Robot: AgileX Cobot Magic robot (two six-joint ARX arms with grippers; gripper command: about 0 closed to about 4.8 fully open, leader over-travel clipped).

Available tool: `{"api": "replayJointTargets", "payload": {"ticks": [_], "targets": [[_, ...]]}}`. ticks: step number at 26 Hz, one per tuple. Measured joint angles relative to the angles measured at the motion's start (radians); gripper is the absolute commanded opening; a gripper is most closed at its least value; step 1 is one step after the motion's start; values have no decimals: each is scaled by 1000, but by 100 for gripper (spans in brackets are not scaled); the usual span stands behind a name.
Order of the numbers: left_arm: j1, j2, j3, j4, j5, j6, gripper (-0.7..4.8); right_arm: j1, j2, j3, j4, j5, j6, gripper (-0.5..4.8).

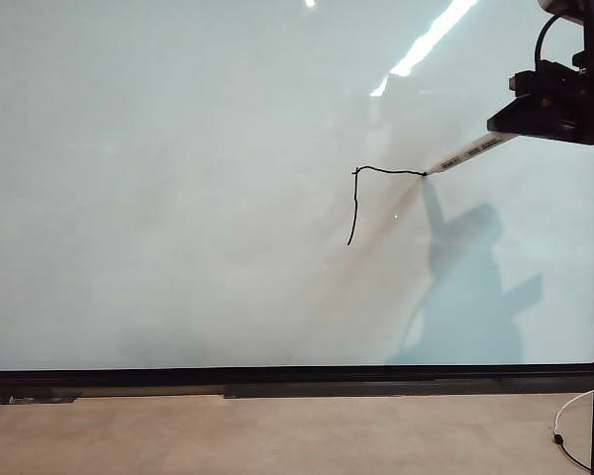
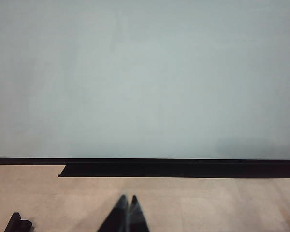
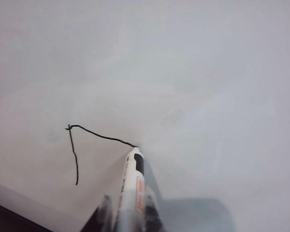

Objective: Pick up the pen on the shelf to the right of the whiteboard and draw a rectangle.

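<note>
The right gripper [image 3: 128, 212] clamps the light, stiff, slippery pen [image 3: 133, 186] mid-barrel, tip on the whiteboard [image 1: 178, 198]; the left gripper [image 2: 127, 203] rests with fingers shut, empty.

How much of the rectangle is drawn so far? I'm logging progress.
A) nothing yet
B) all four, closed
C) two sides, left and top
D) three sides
C: the rectangle shows only a left stroke and a top stroke, with the pen in the right gripper tip-down at the top stroke's end.
</note>
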Motion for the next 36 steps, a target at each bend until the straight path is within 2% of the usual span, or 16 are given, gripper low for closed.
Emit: {"api": "replayJointTargets", "payload": {"ticks": [16, 21, 26, 30, 36], "targets": [[0, 0, 0, 0, 0, 0, -4, -16, -18, -3, -15, -5, -2, -4], [0, 0, 0, 0, 0, 0, -5, 38, -82, -57, -15, 20, -2, -4], [0, 0, 0, 0, 0, 0, -4, 158, -100, -111, -21, 74, -2, -4], [0, 0, 0, 0, 0, 0, -4, 208, -23, -111, 22, 103, 8, -4], [0, 0, 0, 0, 0, 0, -4, 263, 144, -111, 182, 128, 58, -4]]}}
